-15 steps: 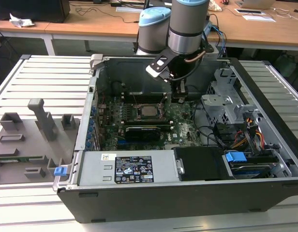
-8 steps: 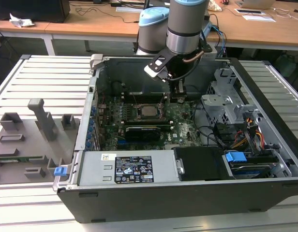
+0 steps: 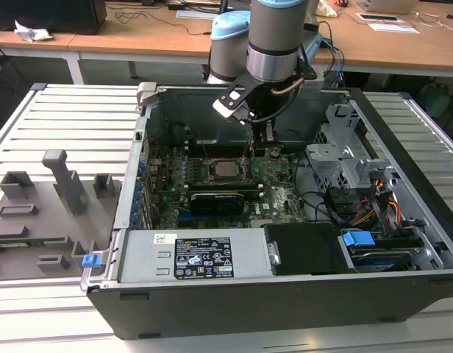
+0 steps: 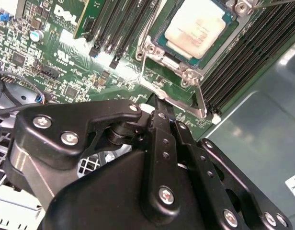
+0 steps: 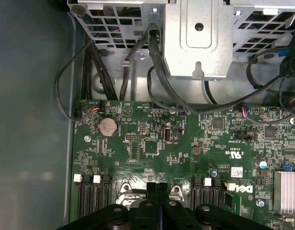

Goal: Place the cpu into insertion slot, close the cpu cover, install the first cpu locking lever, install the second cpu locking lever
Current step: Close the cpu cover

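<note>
The cpu (image 4: 198, 26) shows its pale silver face and lies flat in the insertion slot (image 3: 211, 170) on the green board. The cpu cover (image 4: 172, 58), a thin silvery frame, stands open beside it. Its bent metal edge runs along the socket's near side. My gripper (image 4: 159, 100) is shut, with its two black fingers pressed together and their tips right at the raised cover's edge. I cannot tell whether they touch it. In the exterior view the gripper (image 3: 265, 143) hangs just to the right of the cpu (image 3: 226, 169). The joined fingers (image 5: 152, 191) also show in the first wrist view.
A grey metal drive cage (image 3: 344, 154) with black cables (image 5: 157, 72) stands to the exterior view's right of the socket. Black memory slots (image 4: 243, 57) flank the socket. A long black card (image 3: 219, 200) and the power supply (image 3: 190, 254) lie nearer. Case walls enclose everything.
</note>
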Motion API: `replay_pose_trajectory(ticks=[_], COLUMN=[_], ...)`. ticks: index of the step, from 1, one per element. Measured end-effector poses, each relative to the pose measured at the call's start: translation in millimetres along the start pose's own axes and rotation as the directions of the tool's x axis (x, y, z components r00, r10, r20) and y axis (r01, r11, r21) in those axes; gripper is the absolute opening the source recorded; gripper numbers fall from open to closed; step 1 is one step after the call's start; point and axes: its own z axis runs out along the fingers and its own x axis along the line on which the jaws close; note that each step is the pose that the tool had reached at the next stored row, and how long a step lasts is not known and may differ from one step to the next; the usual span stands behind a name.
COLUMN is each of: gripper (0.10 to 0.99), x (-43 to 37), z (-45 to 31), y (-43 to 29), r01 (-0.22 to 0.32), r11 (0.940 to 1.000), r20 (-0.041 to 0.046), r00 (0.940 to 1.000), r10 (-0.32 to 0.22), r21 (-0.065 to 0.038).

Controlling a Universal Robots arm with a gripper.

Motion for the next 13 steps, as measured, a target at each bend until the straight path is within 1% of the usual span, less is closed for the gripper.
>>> replay_pose_trajectory(ticks=[9, 13], gripper=[0.106, 0.106], x=[0.2, 0.4], z=[0.6, 1.7], y=[-9.6, -15.1], r01=[0.0, 0.0], r11=[1.0, 1.0], r20=[0.0, 0.0], r00=[1.0, 1.0], r10=[0.0, 0.0], r21=[0.0, 0.0])
